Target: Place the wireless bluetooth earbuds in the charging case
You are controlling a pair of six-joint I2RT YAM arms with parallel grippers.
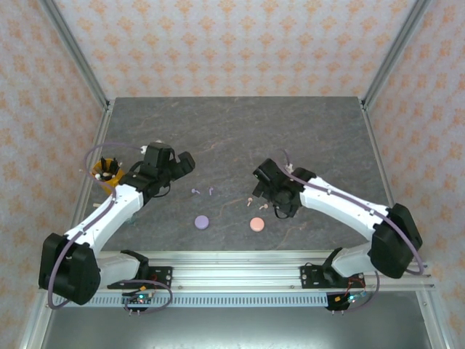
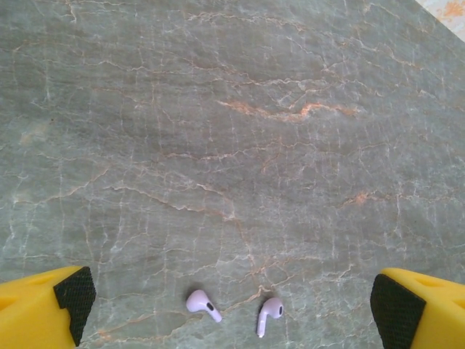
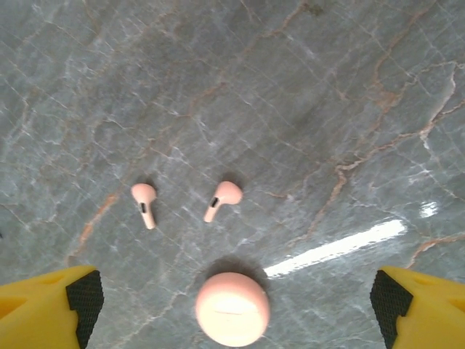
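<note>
While both arms hang low over the grey table (image 1: 240,123), the left gripper (image 2: 234,304) gapes wide, empty, and the right gripper (image 3: 238,305) spreads just as wide, nothing in it. The lilac case (image 1: 201,222) and pink case (image 1: 256,225) sit apart near the front. Two lilac earbuds (image 2: 203,305) lie loose to the front right of the left gripper; two pink earbuds (image 3: 144,202) lie just beyond the pink case.

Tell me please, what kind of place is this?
Likely a robot test cell: metal frame posts, patterned wall panels around one stone-look table, left arm and right arm bolted to a rail.
</note>
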